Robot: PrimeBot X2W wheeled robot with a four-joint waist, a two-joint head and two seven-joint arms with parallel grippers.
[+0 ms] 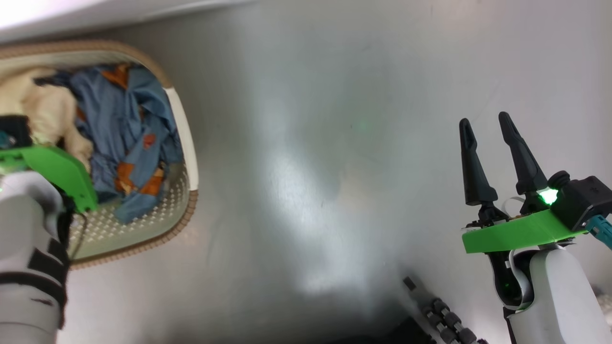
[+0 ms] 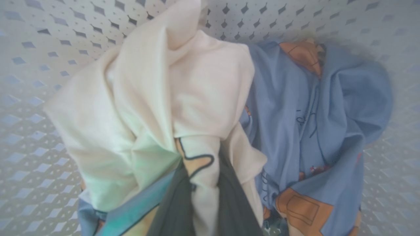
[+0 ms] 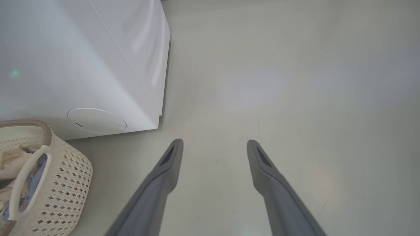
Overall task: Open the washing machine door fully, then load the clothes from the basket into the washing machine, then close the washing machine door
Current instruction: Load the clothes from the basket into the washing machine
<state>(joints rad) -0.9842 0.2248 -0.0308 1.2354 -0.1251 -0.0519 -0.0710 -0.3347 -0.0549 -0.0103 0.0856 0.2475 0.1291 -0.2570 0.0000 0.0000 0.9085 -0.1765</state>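
The basket (image 1: pixel 143 220) stands on the floor at the left, with the clothes inside. A blue garment (image 1: pixel 129 129) with orange prints lies beside a cream garment (image 1: pixel 38 110). My left arm's green wrist mount (image 1: pixel 62 174) hangs over the basket and hides the fingers. In the left wrist view my left gripper (image 2: pixel 201 160) is shut on a fold of the cream garment (image 2: pixel 183 85), with the blue garment (image 2: pixel 315 114) to its right. My right gripper (image 1: pixel 486 122) hovers open over bare floor, nothing between its fingers (image 3: pixel 164 170). The washing machine (image 3: pixel 82 59) shows its white side; its door is out of view.
In the right wrist view the basket (image 3: pixel 65 177) sits just in front of the machine's lower corner, near a round white cover (image 3: pixel 96 120). Grey floor (image 1: pixel 334 167) stretches between the two arms. A dark segmented cable (image 1: pixel 442 315) lies at the bottom edge.
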